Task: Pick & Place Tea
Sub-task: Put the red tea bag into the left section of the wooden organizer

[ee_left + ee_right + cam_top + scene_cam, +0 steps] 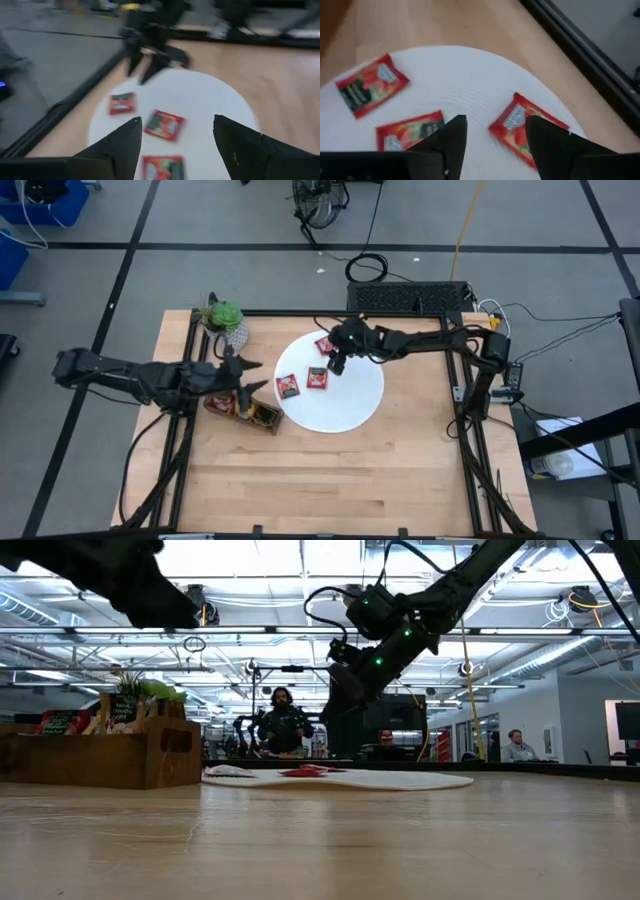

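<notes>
Three red tea sachets lie flat on the white disc [345, 405]: one near its far edge [324, 345] and two side by side toward its left [288, 386] [317, 378]. My right gripper [337, 365] hovers open above the disc between the far sachet [520, 127] and the middle one [410, 131], clear of them in the low view [345, 710]. My left gripper [256, 377] stands open over the wooden tray [262, 418], which holds more sachets, and points toward the disc [210, 100]. Nothing is between its fingers [175, 130].
A small green potted plant [225, 317] stands at the table's far left, just beyond the tray [100, 755]. Black frame rails run along the table's edges. Bare wood lies on the near half of the table. People sit in the room behind.
</notes>
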Controlling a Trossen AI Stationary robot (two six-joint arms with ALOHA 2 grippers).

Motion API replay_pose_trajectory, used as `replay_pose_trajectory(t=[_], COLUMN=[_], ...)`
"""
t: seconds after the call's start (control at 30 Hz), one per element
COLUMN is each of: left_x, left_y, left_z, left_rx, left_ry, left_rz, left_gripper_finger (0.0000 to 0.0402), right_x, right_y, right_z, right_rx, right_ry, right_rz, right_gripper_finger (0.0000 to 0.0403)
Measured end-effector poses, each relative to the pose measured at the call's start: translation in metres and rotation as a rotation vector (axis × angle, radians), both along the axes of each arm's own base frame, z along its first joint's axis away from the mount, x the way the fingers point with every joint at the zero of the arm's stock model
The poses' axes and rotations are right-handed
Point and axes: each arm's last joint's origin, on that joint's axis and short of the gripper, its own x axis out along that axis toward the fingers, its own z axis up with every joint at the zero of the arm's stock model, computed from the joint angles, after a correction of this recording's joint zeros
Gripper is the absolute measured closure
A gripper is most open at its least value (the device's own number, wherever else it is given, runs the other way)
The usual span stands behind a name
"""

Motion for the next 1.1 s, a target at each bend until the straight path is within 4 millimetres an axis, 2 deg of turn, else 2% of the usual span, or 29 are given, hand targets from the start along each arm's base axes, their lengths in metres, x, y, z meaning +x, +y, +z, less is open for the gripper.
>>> replay_pose_trajectory(t=[0.1, 0.2, 0.37, 0.5, 0.63, 0.73, 0.83, 0.97, 1.1], left_x=[0.014, 0.034, 0.072, 0.096, 0.123, 0.147, 0.176, 0.207, 0.228], left_y=[0.013, 0.034, 0.084, 0.127, 0.159, 0.168, 0.173, 0.178, 0.186], left_z=[0.000, -0.002, -0.010, -0.039, -0.061, -0.081, -0.088, -0.089, -0.084], left_rx=[0.007, 0.001, -0.059, -0.156, -0.212, -0.243, -0.206, -0.160, -0.117], left_ry=[-0.032, 0.051, 0.133, 0.225, 0.281, 0.338, 0.394, 0.517, 0.607], left_rz=[0.104, 0.076, 0.017, -0.013, 0.027, 0.023, 0.019, 0.052, 0.091], left_gripper_finger=[0.0158, 0.0158, 0.0158, 0.0163, 0.0176, 0.0186, 0.0193, 0.0199, 0.0197], right_x=[0.001, 0.006, 0.005, -0.016, -0.046, -0.066, -0.082, -0.096, -0.101], right_y=[0.006, 0.023, 0.054, 0.076, 0.093, 0.102, 0.107, 0.108, 0.109], right_z=[0.005, 0.012, 0.030, 0.053, 0.063, 0.061, 0.054, 0.043, 0.034], right_rx=[0.063, 0.131, 0.109, -0.006, -0.107, -0.161, -0.189, -0.187, -0.180], right_ry=[-0.039, -0.089, -0.121, -0.150, -0.189, -0.254, -0.323, -0.366, -0.350], right_rz=[0.046, 0.158, 0.276, 0.274, 0.222, 0.178, 0.170, 0.164, 0.166], right_gripper_finger=[0.0210, 0.0207, 0.0213, 0.0221, 0.0226, 0.0226, 0.0227, 0.0227, 0.0227])
